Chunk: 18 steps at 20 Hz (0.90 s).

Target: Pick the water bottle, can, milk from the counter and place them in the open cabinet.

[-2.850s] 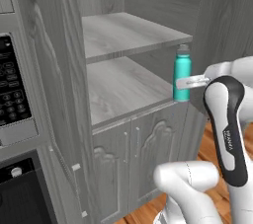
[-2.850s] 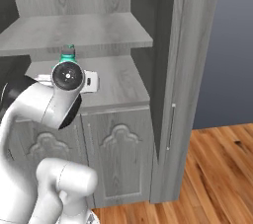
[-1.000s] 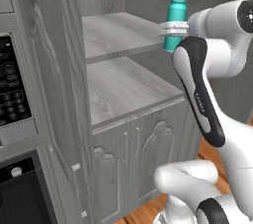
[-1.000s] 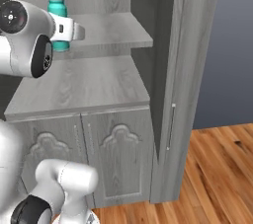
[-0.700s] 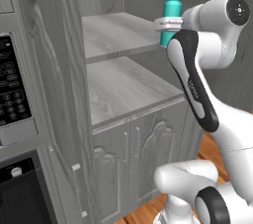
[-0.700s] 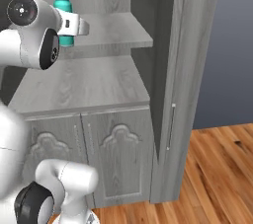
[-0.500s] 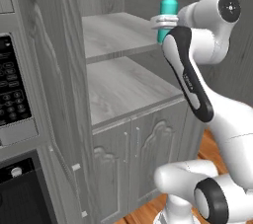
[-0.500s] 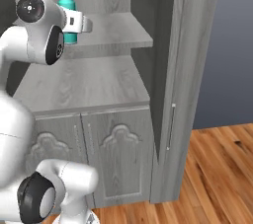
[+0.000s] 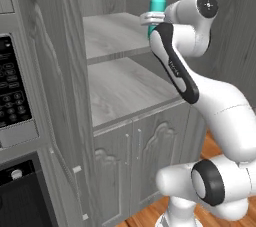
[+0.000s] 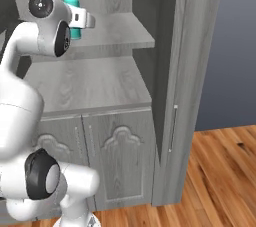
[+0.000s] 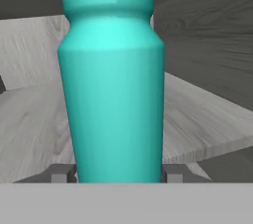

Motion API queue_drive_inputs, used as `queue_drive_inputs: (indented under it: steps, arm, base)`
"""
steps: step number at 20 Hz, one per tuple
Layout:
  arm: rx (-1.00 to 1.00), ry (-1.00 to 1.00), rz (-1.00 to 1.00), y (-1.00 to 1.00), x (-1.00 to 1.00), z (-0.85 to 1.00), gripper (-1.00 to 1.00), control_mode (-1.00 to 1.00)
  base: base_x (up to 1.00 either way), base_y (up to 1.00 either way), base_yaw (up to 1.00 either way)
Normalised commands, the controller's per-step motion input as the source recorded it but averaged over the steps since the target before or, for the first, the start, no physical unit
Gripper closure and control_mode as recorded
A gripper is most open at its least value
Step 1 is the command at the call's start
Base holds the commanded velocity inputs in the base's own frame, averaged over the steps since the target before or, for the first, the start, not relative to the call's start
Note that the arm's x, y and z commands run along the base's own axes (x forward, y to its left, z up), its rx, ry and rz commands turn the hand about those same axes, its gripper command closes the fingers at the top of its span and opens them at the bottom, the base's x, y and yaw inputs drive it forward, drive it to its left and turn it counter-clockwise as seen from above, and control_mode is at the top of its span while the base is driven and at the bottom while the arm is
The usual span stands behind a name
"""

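Observation:
The teal water bottle [image 9: 158,5] with its grey cap stands upright in my gripper [image 9: 152,19], which is shut on its body. It hangs over the front right part of the upper shelf [image 9: 112,33] of the open cabinet [image 10: 186,71]. In the right base view the water bottle [image 10: 74,0] shows behind my wrist, with the gripper [image 10: 82,19] beside it. In the hand view the water bottle [image 11: 113,85] stands close between my fingertips [image 11: 62,172], and its base is hidden. I cannot tell whether it touches the shelf. The can, the milk and the counter are out of view.
A lower shelf [image 9: 125,88] lies under the upper one, over two arched-panel doors [image 10: 117,156]. The cabinet's slab door [image 10: 172,96] stands open at the right. A microwave panel [image 9: 12,91] is at the left. Wood floor [image 10: 220,171] lies at the lower right.
The arm has lifted the water bottle from beside the lower shelf up to the upper shelf's level and carried it left, in over that shelf. The grip has held.

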Motion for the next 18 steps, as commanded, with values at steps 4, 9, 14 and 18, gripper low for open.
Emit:
queue_drive_inputs:
  steps: [4,9,14,18]
  arm:
    - [0.00,0.00,0.00,0.19,0.74,-0.03,1.00,-1.00]
    - [0.00,0.00,0.00,0.18,0.66,-0.03,1.00,-1.00]
    - [0.00,0.00,0.00,0.13,0.62,-0.04,1.00,-1.00]
    - [0.00,-0.01,0.00,0.11,0.62,0.00,1.00,-1.00]
  base:
    - [0.00,0.00,0.00]
    - [0.00,0.00,0.00]
    - [0.00,0.00,0.00]
    - [0.00,0.00,0.00]
